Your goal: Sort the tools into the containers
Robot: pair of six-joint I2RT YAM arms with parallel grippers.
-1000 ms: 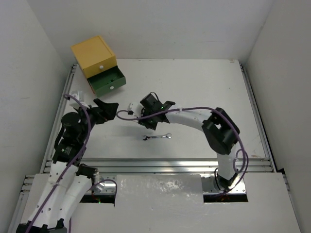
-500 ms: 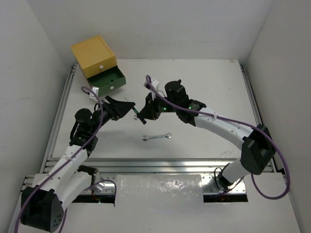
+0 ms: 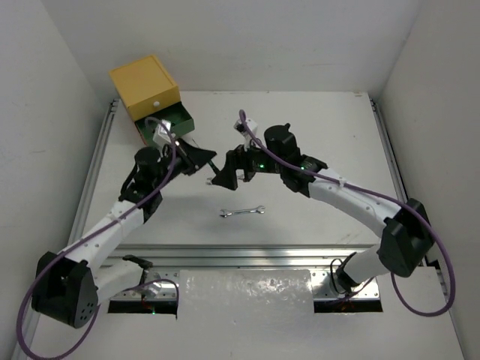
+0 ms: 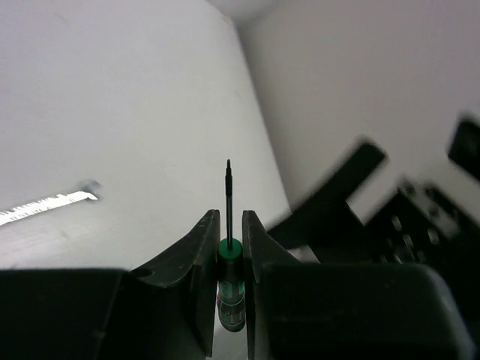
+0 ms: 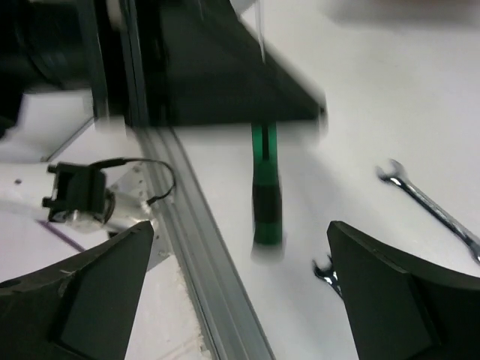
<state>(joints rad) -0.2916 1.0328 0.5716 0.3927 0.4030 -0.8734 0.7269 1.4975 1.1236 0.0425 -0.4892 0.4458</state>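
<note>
From above, two silver wrenches lie on the tabletop (image 3: pixel 322 120). Far beyond them to the left stands the yellow drawer (image 3: pixel 144 84), with the green drawer (image 3: pixel 178 118) pulled open beneath it. No loose tools but these two show here, so the sorting looks well advanced, though the drawers' insides are hidden. The left arm stretches long and high, so that the left tool (image 3: pixel 199 159) hangs beyond the wrenches on their left side. The right arm arcs in from the other side, bringing the right tool (image 3: pixel 223 174) close in front of the left one.

In the left wrist view, that tool's jaws are clamped on a green-handled screwdriver (image 4: pixel 229 255), blade pointing forward and held off the surface, with a wrench down to its left.

In the right wrist view, the right tool (image 5: pixel 240 229) gapes wide and holds nothing. The screwdriver hangs between its fingers and beyond them, left of the wrenches. Left to do, I judge: drawer this screwdriver, then the wrenches.
</note>
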